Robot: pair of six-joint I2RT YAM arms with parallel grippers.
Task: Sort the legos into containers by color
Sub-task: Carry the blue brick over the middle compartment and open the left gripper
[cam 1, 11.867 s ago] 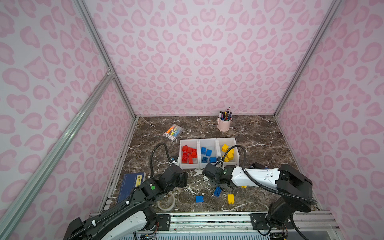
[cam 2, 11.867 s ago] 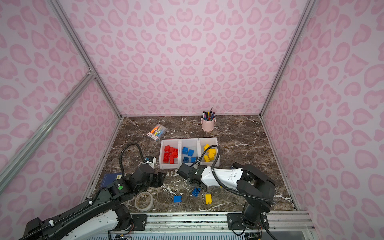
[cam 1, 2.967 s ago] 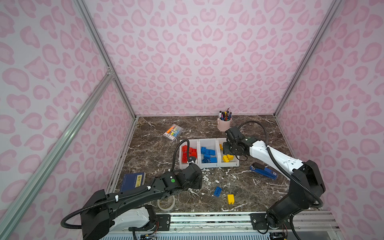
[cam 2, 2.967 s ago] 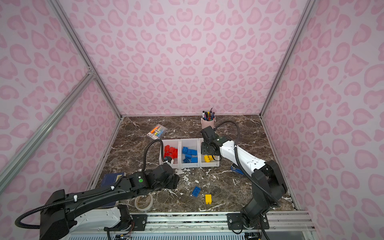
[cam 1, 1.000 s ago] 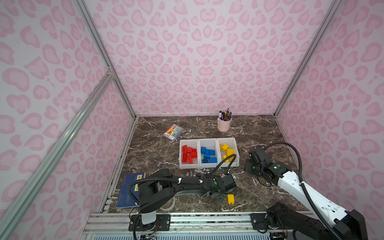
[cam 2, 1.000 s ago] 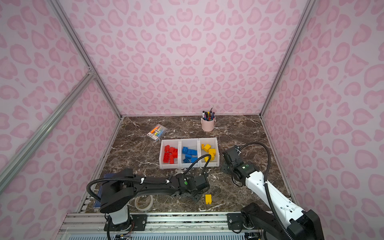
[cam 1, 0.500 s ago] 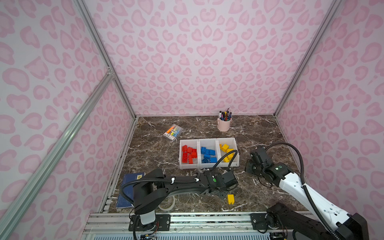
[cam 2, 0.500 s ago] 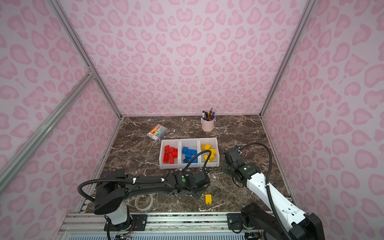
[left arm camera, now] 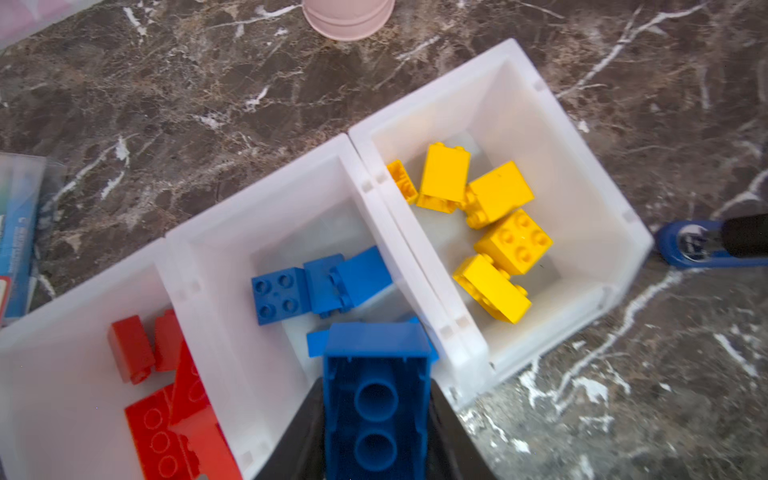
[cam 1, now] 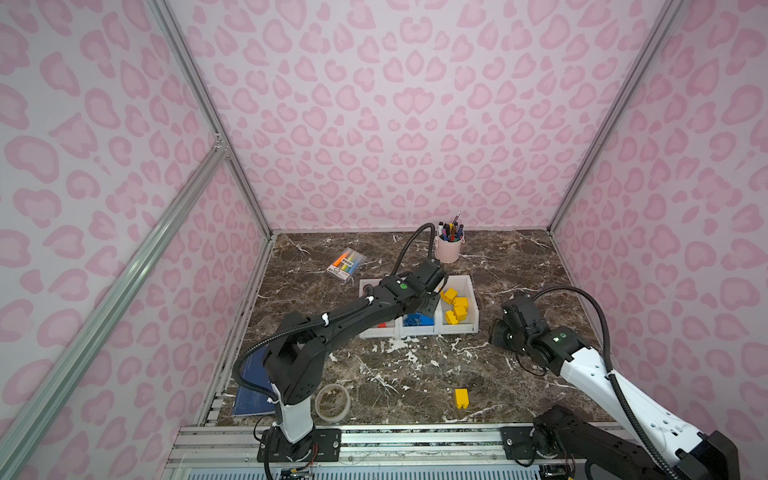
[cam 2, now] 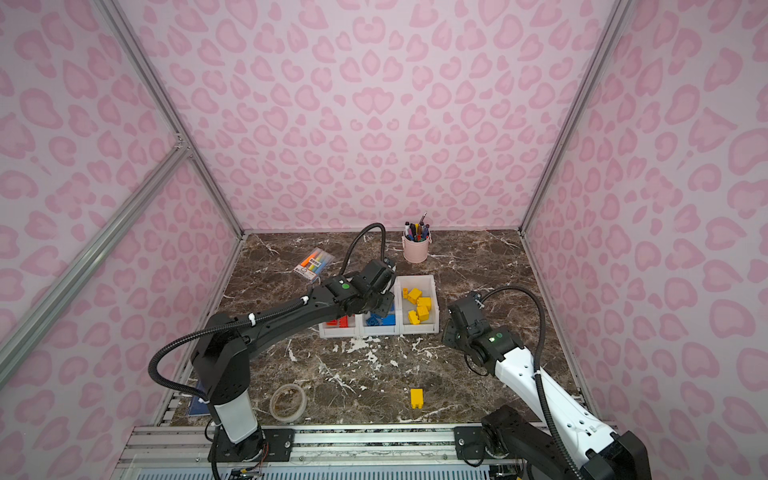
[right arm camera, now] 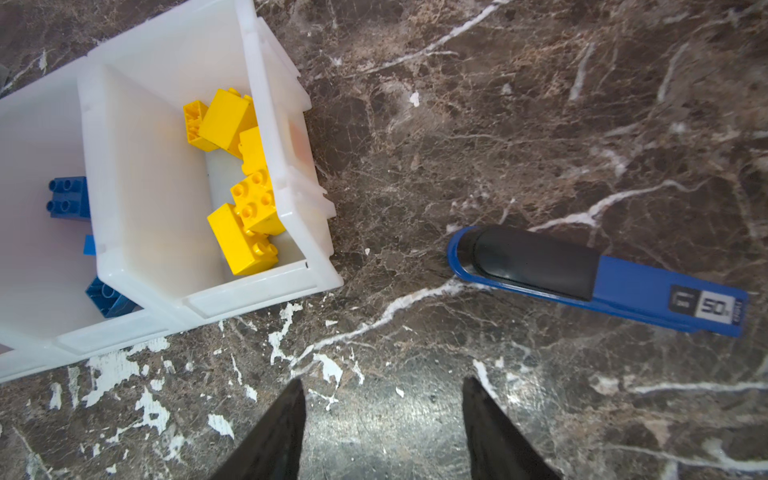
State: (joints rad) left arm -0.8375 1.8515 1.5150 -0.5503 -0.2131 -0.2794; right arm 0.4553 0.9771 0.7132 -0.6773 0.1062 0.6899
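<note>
Three white containers (cam 1: pixel 457 329) (cam 2: pixel 417 329) stand joined in a row mid-table. In the left wrist view the three bins hold red legos (left arm camera: pixel 174 415), blue legos (left arm camera: pixel 282 295) and yellow legos (left arm camera: pixel 511 241) in turn. My left gripper (left arm camera: pixel 376 380) (cam 1: pixel 430 303) hangs over the middle bin, shut on an oblong blue brick (left arm camera: pixel 376 399) whose hollow underside faces the camera. One yellow brick (cam 1: pixel 461 398) (cam 2: pixel 416 397) lies alone near the front edge. My right gripper (right arm camera: pixel 382 380) (cam 1: pixel 498 332) is open and empty above bare marble to the right of the bins.
A blue stapler (right arm camera: pixel 602 282) lies right of the bins, just beyond my right gripper. A pink pen cup (cam 1: pixel 448 249) and a highlighter pack (cam 1: pixel 346 266) sit behind the bins. A tape roll (cam 1: pixel 332 401) and a blue notebook (cam 1: pixel 251 399) lie at the front left.
My left gripper has risen from the front of the table and swung back over the middle bin with the blue brick in it. The right arm has risen and its gripper has opened wider.
</note>
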